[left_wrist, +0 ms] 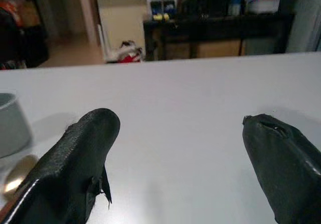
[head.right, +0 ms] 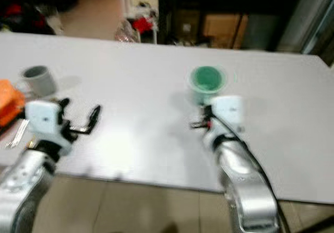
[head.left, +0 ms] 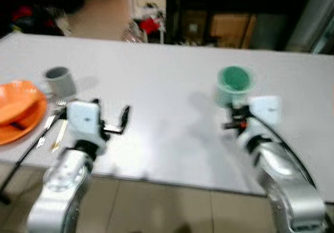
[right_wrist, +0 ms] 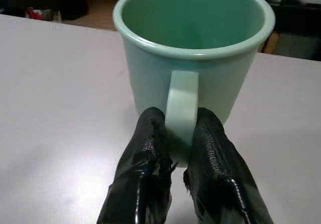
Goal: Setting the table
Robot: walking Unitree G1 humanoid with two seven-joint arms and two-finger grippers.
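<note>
A green mug (head.left: 235, 85) is held upright above the white table (head.left: 167, 81), right of the middle. My right gripper (right_wrist: 180, 151) is shut on the green mug's handle (right_wrist: 181, 103), one black finger on each side. My left gripper (head.left: 116, 122) hangs open over bare table near the front left, holding nothing; its two fingertips (left_wrist: 90, 138) stand wide apart. A grey mug (head.left: 60, 80) sits at the far left beside stacked orange plates (head.left: 18, 110). A fork and other cutlery (head.left: 52, 126) lie next to the plates.
The table's front edge (head.left: 156, 182) runs just under my arms, with tiled floor below. Beyond the far edge stand dark shelving (head.left: 229, 13) and red clutter (head.left: 148, 24) on the floor. Bare table lies between the two mugs.
</note>
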